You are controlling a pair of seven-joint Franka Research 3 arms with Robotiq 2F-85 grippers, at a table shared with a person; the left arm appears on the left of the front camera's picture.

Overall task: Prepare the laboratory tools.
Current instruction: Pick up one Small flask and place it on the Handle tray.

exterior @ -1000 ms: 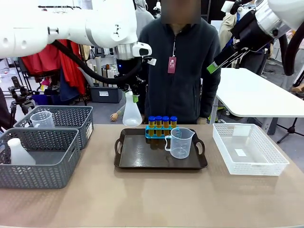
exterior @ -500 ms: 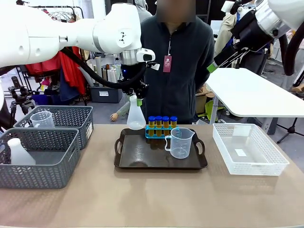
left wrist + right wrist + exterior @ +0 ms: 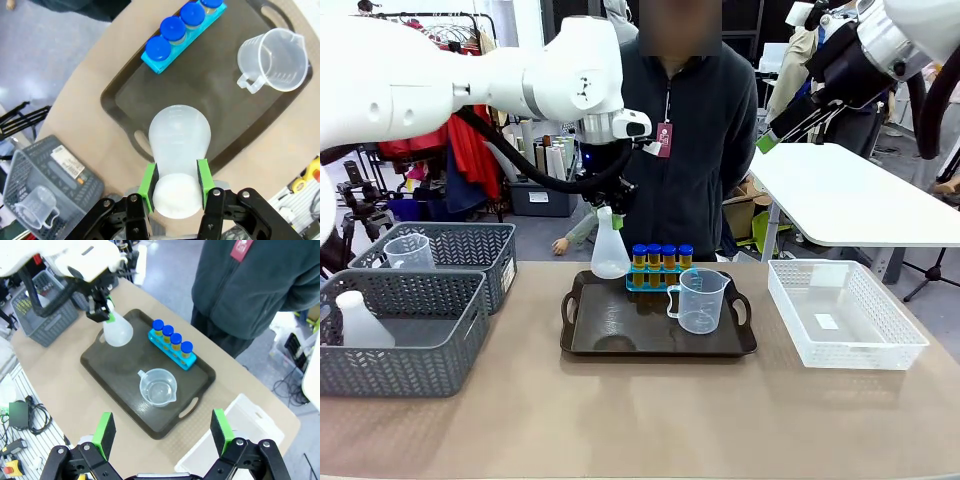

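A robot lab or workshop: camera tripods (image 3: 360, 200) are standing about, clothes racks (image 3: 440, 20) are holding garments, cables (image 3: 285, 385) are trailing over the floor.

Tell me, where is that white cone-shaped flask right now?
The conical flask hangs by its neck in the left gripper, above the dark tray's far left corner, just left of the blue-capped test tubes.

Tan table (image 3: 620, 420): dark tray (image 3: 620, 335) beneath the left gripper (image 3: 608, 205); two grey baskets (image 3: 405, 325) leftward; white mesh basket (image 3: 845, 315) rightward.
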